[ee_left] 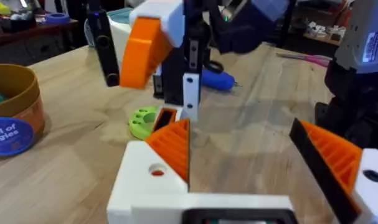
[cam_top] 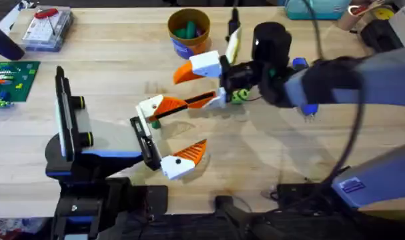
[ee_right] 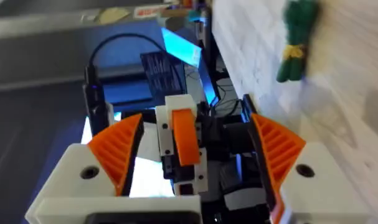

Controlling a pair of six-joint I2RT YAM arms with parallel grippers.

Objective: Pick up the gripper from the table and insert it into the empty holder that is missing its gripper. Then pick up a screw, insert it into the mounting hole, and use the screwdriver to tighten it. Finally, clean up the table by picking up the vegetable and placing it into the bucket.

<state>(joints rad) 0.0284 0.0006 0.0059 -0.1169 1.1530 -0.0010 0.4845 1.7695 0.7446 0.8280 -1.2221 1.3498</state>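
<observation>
Because no screw is seen driven yet, holder [cam_top: 143, 141]: the flat black bracket on the left arm is judged to carry its 2 fingers unequally — 1 fixed, 1 merely set against it.
Left gripper [cam_top: 169, 133]: its fingers are spread wide with nothing held between them.
Gripper [cam_top: 159, 107]: the white-and-orange piece is laid at the bracket's far end, touching it; whether it is fully seated cannot be told.
Right gripper [cam_top: 201, 83]: its fingers are parted on either side of the piece's orange tip, and no pinch on it is shown in the right wrist view.
Risk 1: the piece could be tipped or pulled out of the holder if a finger is dragged across the tip as the right arm is drawn away.
Risk 2: the mounting hole could be misaligned by a small knock, so that a screw would be cross-threaded.
Vegetable [cam_top: 239, 95]: the dark green bundle is lain near the left gripper — it could be swept aside.
Screwdriver [ee_left: 217, 79]: it is placed beyond the right gripper, partly masked by that arm.
Bucket [cam_top: 189, 30]: it is stood farther back, well apart from the holder.
</observation>
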